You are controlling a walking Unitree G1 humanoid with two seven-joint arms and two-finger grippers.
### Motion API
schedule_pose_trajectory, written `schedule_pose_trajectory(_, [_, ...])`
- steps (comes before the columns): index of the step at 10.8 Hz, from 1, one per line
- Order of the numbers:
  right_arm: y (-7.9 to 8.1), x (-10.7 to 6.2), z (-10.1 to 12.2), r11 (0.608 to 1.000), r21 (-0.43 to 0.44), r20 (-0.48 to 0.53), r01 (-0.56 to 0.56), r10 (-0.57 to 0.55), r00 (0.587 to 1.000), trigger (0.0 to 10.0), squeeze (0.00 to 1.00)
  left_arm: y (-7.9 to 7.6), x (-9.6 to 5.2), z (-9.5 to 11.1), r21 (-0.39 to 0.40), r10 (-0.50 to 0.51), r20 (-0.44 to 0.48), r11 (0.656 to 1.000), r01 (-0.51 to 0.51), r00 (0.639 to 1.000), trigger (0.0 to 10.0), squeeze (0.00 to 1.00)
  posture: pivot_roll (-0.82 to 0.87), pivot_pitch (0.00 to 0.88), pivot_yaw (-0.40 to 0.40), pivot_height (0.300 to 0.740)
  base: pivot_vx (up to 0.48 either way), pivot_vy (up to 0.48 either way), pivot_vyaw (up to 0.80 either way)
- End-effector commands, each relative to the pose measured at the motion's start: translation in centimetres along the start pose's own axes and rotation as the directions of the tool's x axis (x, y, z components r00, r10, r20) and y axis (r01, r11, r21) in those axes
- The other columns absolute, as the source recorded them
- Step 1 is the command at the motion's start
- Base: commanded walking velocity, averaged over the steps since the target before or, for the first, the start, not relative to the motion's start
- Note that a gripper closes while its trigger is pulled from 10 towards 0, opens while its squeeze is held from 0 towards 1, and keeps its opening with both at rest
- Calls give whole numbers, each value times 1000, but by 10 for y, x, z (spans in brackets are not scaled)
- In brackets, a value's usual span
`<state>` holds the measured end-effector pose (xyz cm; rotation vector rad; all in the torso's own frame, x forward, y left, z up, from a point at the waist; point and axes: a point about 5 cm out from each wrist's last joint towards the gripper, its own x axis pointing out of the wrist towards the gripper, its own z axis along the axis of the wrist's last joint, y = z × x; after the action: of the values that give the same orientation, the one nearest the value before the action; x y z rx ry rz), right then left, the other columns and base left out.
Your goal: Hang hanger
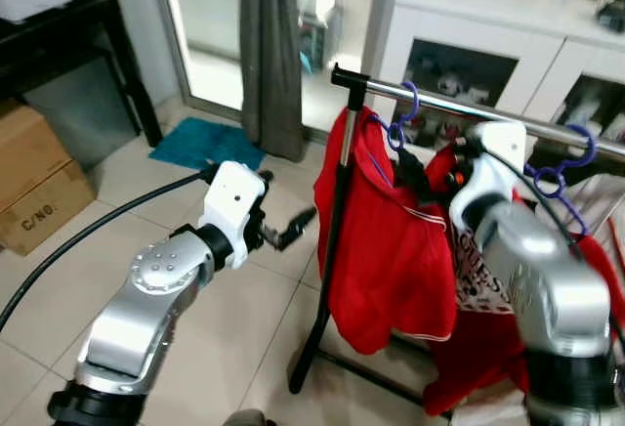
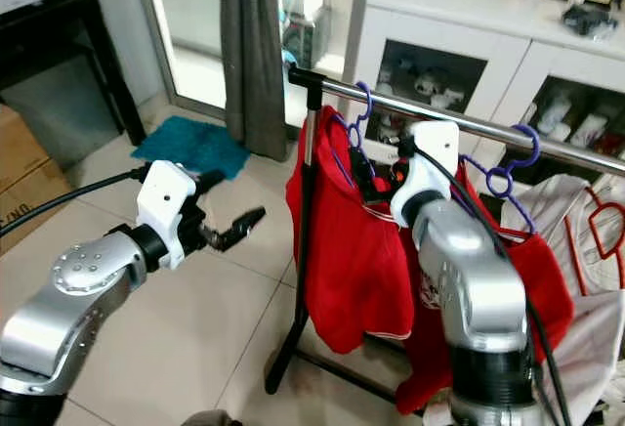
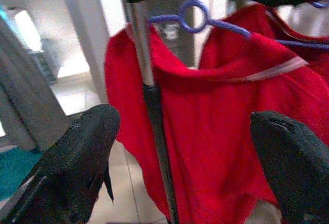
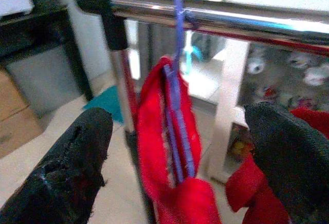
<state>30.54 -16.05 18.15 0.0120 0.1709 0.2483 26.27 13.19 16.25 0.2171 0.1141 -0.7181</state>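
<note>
A purple hanger (image 1: 403,115) carrying a red shirt (image 1: 391,240) hangs by its hook on the chrome rail (image 1: 459,106) of a clothes rack, close to the rail's left end post (image 1: 337,201). My right gripper (image 1: 412,170) is held up just beside the hanger's neck, below the rail. In the right wrist view its fingers (image 4: 72,172) stand open and apart from the hanger (image 4: 175,95). My left gripper (image 1: 293,226) hovers left of the post, open and holding nothing, pointed at the shirt (image 3: 221,131).
A second purple hanger (image 1: 560,170) with another red garment hangs further right, with a white garment (image 2: 586,240) beside it. A white cabinet (image 1: 488,16) stands behind the rack. Grey curtain (image 1: 269,55), teal mat (image 1: 205,143), cardboard box (image 1: 34,177) and black table (image 1: 59,35) lie left.
</note>
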Motion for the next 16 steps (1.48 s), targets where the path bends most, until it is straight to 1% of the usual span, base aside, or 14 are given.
schedule_pose_trajectory(1, [-4, 4, 1, 1000, 10, -41, -11, 12, 999, 10000, 0, -3, 1, 6, 43, -70, 12, 997, 70, 997, 10000, 0, 127, 0, -37, 740, 0, 0, 0])
schedule_pose_trajectory(2, [-6, 11, 6, 998, 0, -75, -57, 57, 996, 10000, 0, -2, 0, 5, 84, -99, 4, 992, 98, 995, 10000, 0, 124, 0, -37, 740, 0, 0, 0])
schedule_pose_trajectory(3, [-11, 25, 17, 997, -2, -114, -76, 75, 991, 10000, 0, -4, -1, 4, 85, -160, -25, 983, 162, 987, 10000, 0, 113, 0, -34, 740, 0, 0, 0])
schedule_pose_trajectory(4, [-16, 33, 24, 998, -11, -119, -63, 61, 991, 10000, 0, -8, 0, 3, 89, -189, -34, 977, 192, 981, 10000, 0, 114, 0, -36, 740, 0, 0, 0])
schedule_pose_trajectory(5, [-17, 40, 28, 997, -5, -131, -80, 79, 988, 10000, 0, -11, 2, 2, 105, -195, -52, 974, 199, 980, 10000, 0, 114, 0, -39, 740, 0, 0, 0])
schedule_pose_trajectory(6, [-16, 48, 29, 995, -2, -155, -97, 95, 983, 10000, 0, -12, 3, 0, 102, -185, -57, 976, 190, 981, 10000, 0, 118, 1, -48, 740, 0, 0, 0])
schedule_pose_trajectory(7, [-16, 54, 22, 995, -11, -204, -100, 96, 974, 10000, 0, -15, 2, -2, 103, -186, -62, 976, 191, 981, 10000, 0, 129, 2, -62, 740, 0, 0, 0])
schedule_pose_trajectory(11, [-15, 71, 23, 995, 5, -211, -98, 97, 973, 10000, 0, -15, 1, -4, 103, -178, -69, 978, 184, 982, 10000, 0, 134, 0, -67, 740, 0, 0, 0])
schedule_pose_trajectory(12, [-13, 75, 23, 994, 10, -218, -111, 111, 970, 9647, 0, -13, 3, -3, 108, -174, -68, 978, 181, 982, 10000, 0, 132, 0, -65, 740, 0, 0, 0])
schedule_pose_trajectory(13, [-12, 78, 24, 993, 14, -225, -121, 121, 967, 8392, 0, -13, 4, -3, 110, -174, -68, 977, 181, 982, 10000, 0, 131, 0, -66, 740, 0, 0, 0])
schedule_pose_trajectory(14, [-11, 82, 25, 992, 13, -229, -123, 123, 966, 4941, 0, -14, 4, -3, 112, -176, -69, 977, 183, 982, 10000, 0, 131, 0, -70, 740, 0, 0, 0])
schedule_pose_trajectory(15, [-10, 86, 26, 993, 10, -230, -118, 117, 966, 4392, 0, -15, 5, -3, 114, -176, -70, 976, 183, 982, 10000, 0, 132, 0, -74, 740, 0, 0, 0])
schedule_pose_trajectory(16, [-10, 90, 25, 994, 13, -242, -111, 110, 964, 3608, 0, -15, 5, -4, 118, -172, -70, 977, 179, 983, 10000, 0, 134, 0, -82, 740, 0, 0, 0])
